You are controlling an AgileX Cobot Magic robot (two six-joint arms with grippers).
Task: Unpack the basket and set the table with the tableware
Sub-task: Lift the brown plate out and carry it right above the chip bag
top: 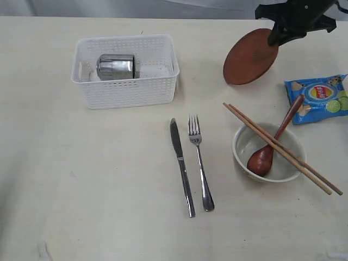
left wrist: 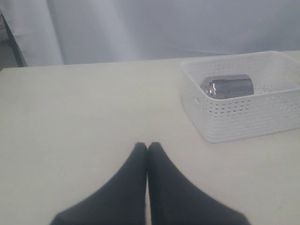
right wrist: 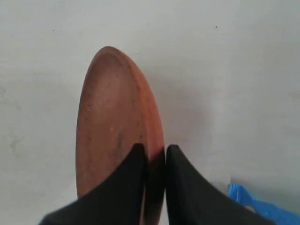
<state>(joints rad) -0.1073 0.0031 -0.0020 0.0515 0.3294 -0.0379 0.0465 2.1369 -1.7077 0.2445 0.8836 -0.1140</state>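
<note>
My right gripper (right wrist: 154,151) hung above the table (top: 109,179), fingers clamped on the tilted wooden plate's (right wrist: 112,122) rim. My left gripper (left wrist: 147,146) hovered low, fingers pressed together.

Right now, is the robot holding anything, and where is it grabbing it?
The right claw pinches the brown wooden plate by its rim, and the plate is tilted. The left claw is shut and empty.

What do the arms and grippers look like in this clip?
The left gripper and right gripper each have two matte black fingers, broad at the base, tapering to rounded tips. The exterior view shows the right arm's end as black and angular. No cables or markings visible.
</note>
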